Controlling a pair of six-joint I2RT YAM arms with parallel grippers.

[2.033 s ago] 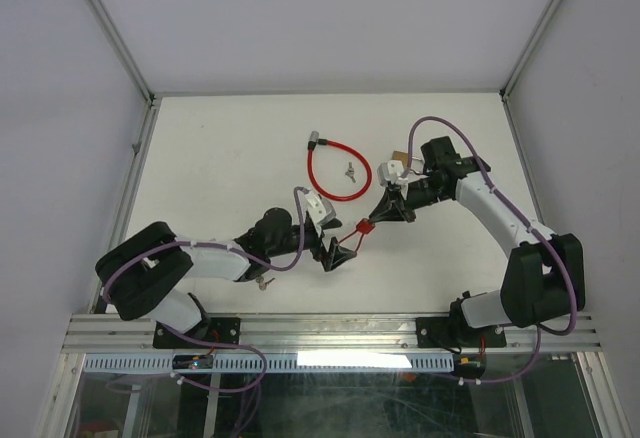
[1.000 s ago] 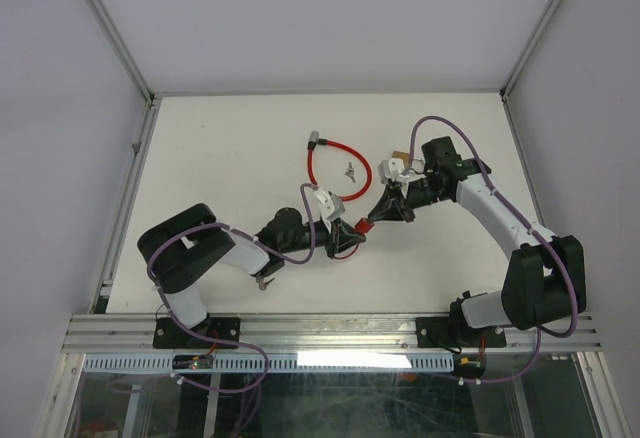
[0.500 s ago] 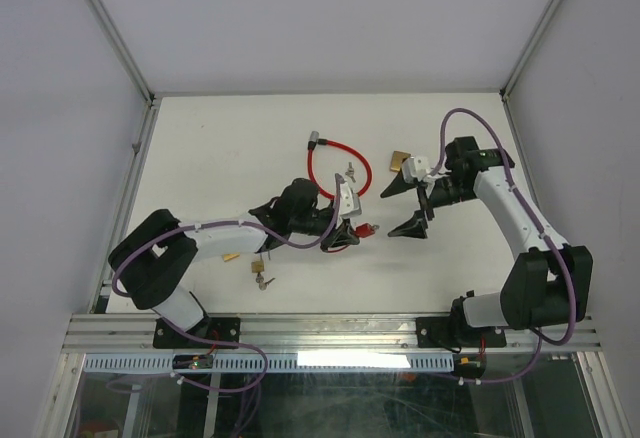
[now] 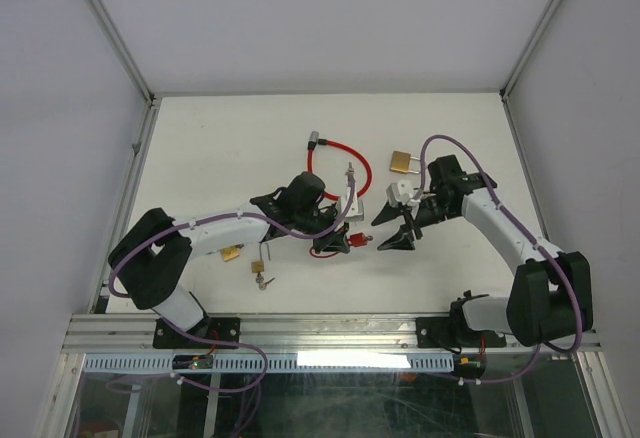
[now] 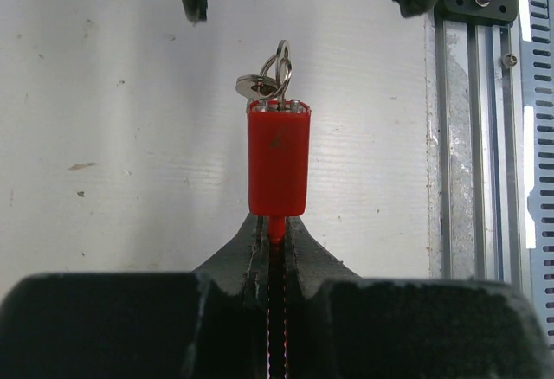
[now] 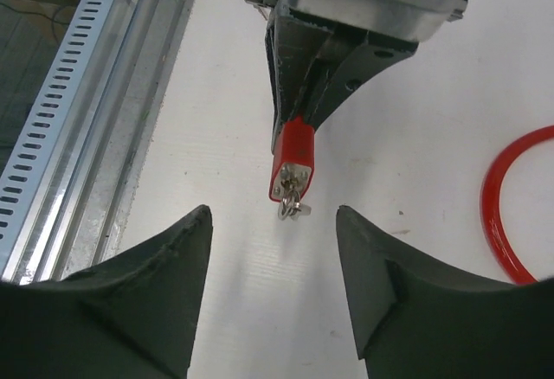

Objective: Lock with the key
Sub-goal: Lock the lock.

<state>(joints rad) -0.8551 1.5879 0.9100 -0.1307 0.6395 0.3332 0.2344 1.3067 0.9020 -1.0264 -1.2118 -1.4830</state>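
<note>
A small red padlock [image 5: 279, 158] hangs from my left gripper [image 5: 275, 223], which is shut on its thin upper part. A silver key on a ring [image 5: 270, 80] sticks out of the lock's far end. In the right wrist view the same red padlock [image 6: 293, 161] and its key ring [image 6: 293, 206] point at my right gripper [image 6: 273, 216], which stands open just short of the key without touching it. From above, the red padlock [image 4: 360, 240] lies between the left gripper [image 4: 345, 240] and the right gripper [image 4: 381, 233].
A red cable lock [image 4: 335, 158] with a loose key [image 4: 350, 172] inside its loop lies behind the grippers. A brass padlock [image 4: 402, 162] sits at the right rear. Two small brass locks [image 4: 231, 254] [image 4: 260, 273] lie near the left arm. A metal rail [image 5: 485, 137] borders the table.
My right gripper let go of the red padlock's key end, pulled back, then came close again with jaws open. The left arm closed its gripper on the padlock.
</note>
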